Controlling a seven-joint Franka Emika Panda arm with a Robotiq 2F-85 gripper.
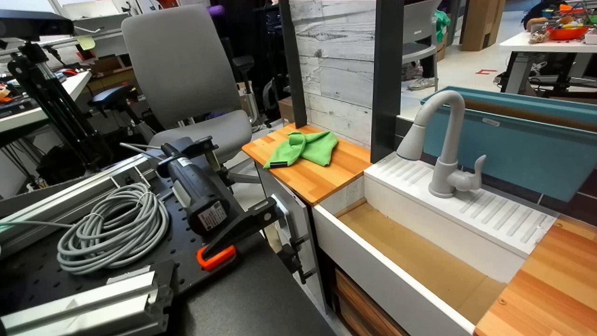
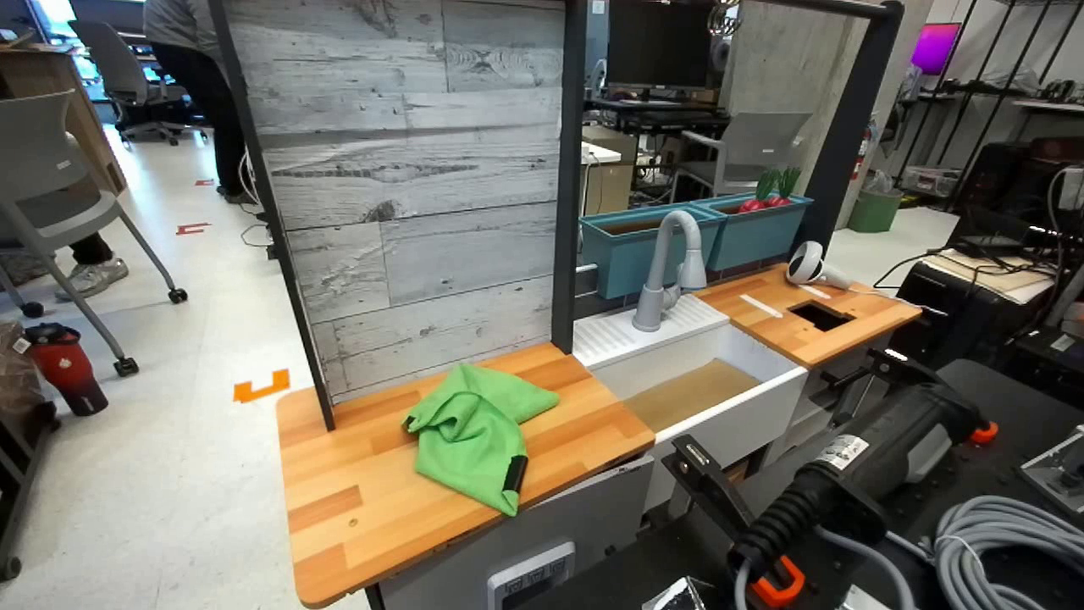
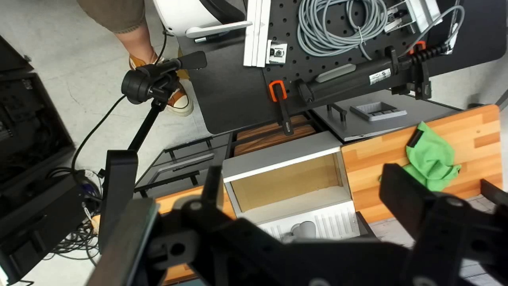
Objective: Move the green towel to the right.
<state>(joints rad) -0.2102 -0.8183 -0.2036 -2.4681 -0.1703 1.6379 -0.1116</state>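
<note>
The green towel (image 1: 313, 148) lies crumpled on the wooden counter beside the sink, with a black tag at one edge. It also shows in an exterior view (image 2: 478, 445), below the grey plank panel. In the wrist view the towel (image 3: 433, 153) is at the right, partly hidden behind a finger. My gripper (image 3: 302, 174) is open, its fingers wide apart with nothing between them. It hangs above the sink area, apart from the towel. The gripper does not show in either exterior view.
A white sink (image 1: 387, 280) with a grey faucet (image 1: 447, 140) adjoins the towel's counter (image 2: 339, 508). A grey plank panel (image 2: 406, 169) with dark posts stands behind it. Teal planters (image 2: 627, 254) stand behind the faucet. A black table with coiled cable (image 1: 116, 228) stands in front.
</note>
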